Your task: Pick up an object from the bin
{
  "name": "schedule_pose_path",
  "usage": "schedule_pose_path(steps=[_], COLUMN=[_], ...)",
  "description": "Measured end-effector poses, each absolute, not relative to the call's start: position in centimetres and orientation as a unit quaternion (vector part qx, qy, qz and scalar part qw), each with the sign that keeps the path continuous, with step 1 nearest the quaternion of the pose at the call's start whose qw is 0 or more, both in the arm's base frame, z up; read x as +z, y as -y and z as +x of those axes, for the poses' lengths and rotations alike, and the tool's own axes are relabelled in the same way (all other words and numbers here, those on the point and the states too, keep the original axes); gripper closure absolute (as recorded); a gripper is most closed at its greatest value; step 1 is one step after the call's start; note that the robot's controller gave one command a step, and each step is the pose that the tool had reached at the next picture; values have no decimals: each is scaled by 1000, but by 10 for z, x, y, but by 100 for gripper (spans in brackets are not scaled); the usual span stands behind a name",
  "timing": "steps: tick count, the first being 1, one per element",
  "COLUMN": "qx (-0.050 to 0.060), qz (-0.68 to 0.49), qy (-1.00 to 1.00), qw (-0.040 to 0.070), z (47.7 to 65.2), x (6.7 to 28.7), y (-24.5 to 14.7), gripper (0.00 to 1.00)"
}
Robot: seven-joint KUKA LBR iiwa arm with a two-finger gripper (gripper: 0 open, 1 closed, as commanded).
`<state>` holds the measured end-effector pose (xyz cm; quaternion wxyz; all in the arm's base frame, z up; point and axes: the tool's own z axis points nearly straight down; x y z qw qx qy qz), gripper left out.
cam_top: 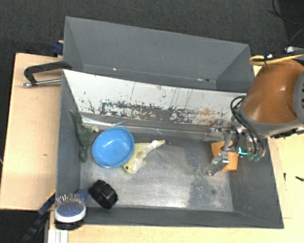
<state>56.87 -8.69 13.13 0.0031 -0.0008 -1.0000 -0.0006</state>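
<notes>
Apparently early: tool (224,153) low near bin (148,54) right wall, at small orange block (231,162); cannot tell if holding; lift still to do

Over on the left half of the bin (173,182) a blue bowl (112,147) sits open side up. A green toy figure (84,136) lies just to its left, against the left wall and touching the bowl's edge. On the bowl's right a pale yellow, limp-looking thing (141,153) lies stretched slantwise, one end tucked at the bowl's rim. Nearer the front wall lies a small black round piece (103,193), apart from the bowl. At the front left corner is a round brush (69,210), bristles up, with a blue handle.
</notes>
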Motion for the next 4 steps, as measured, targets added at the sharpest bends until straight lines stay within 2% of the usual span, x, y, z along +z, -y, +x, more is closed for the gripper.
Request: schedule_pose_path(steps=[1, 2, 3, 4], qx=[-6, -1, 0, -2], qz=[41, 29, 20, 2], qy=[999, 1000, 1000, 1000], qw=[0, -3, -4, -1], z=[588, 582, 594, 607], x=[72, 103, 101, 79], y=[144, 120, 121, 120], gripper=[0, 0, 0, 0])
